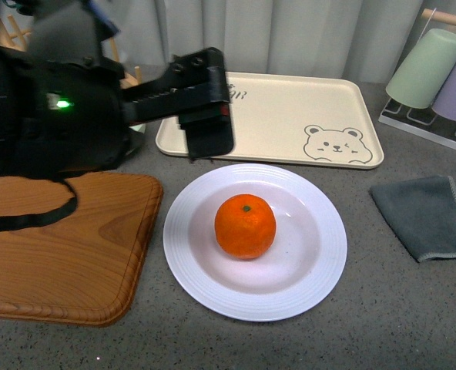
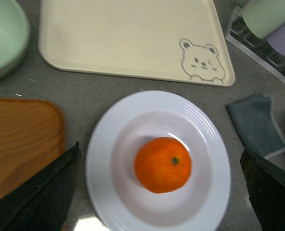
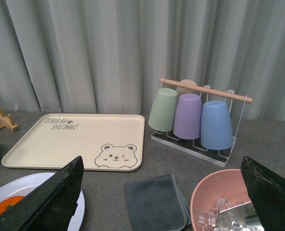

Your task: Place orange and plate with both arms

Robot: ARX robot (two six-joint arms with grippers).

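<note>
The orange [image 1: 245, 226] rests in the middle of the white plate [image 1: 320, 277] on the grey table, stem spot up. My left gripper [image 1: 212, 108] hangs open above the table just behind the plate's left side. In the left wrist view the orange [image 2: 162, 164] and plate [image 2: 104, 159] lie below and between the spread fingers [image 2: 41, 192] of the left gripper [image 2: 160, 149], apart from both. My right gripper [image 3: 161, 161] is open and empty. It hovers to the right of the plate [image 3: 36, 183], where a sliver of the orange [image 3: 5, 206] shows.
A beige bear tray [image 1: 290, 116] lies behind the plate. A wooden board [image 1: 58, 254] is at the left and a grey cloth [image 1: 432, 216] at the right. A cup rack [image 1: 436, 77] stands back right. There are also a green bowl [image 2: 3, 38] and a pink bowl with ice [image 3: 224, 202].
</note>
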